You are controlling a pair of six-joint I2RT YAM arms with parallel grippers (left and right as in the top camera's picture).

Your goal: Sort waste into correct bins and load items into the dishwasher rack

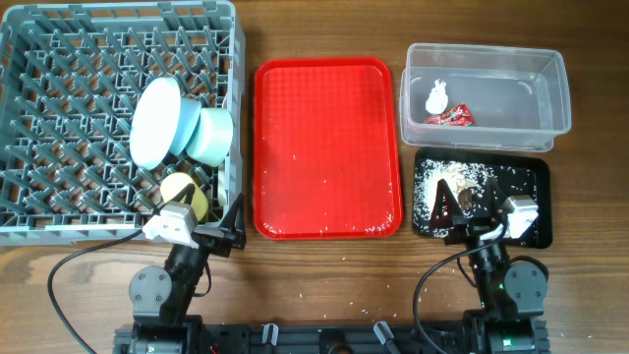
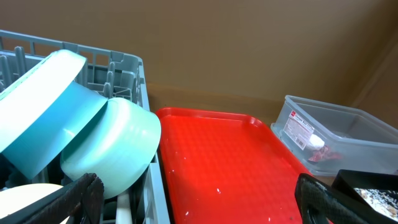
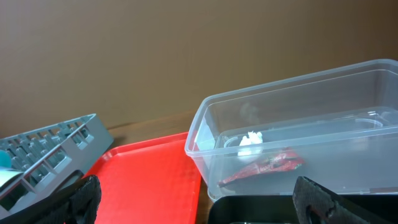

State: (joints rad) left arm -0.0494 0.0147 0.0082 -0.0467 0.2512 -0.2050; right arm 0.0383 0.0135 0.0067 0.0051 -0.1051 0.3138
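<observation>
The grey dishwasher rack stands at the left. In it the white plate leans on the pale blue bowl, with the pale green bowl beside it and the yellow cup in front. The clear tub holds the white napkin and red wrapper. The black tray holds rice scraps. My left gripper is open and empty by the rack's front right corner. My right gripper is open and empty over the black tray. I cannot make out the fork and spoon.
The red tray lies between the rack and the bins, with a few rice grains on it. Loose grains lie on the wooden table in front of it. Cables run from both arm bases at the front edge.
</observation>
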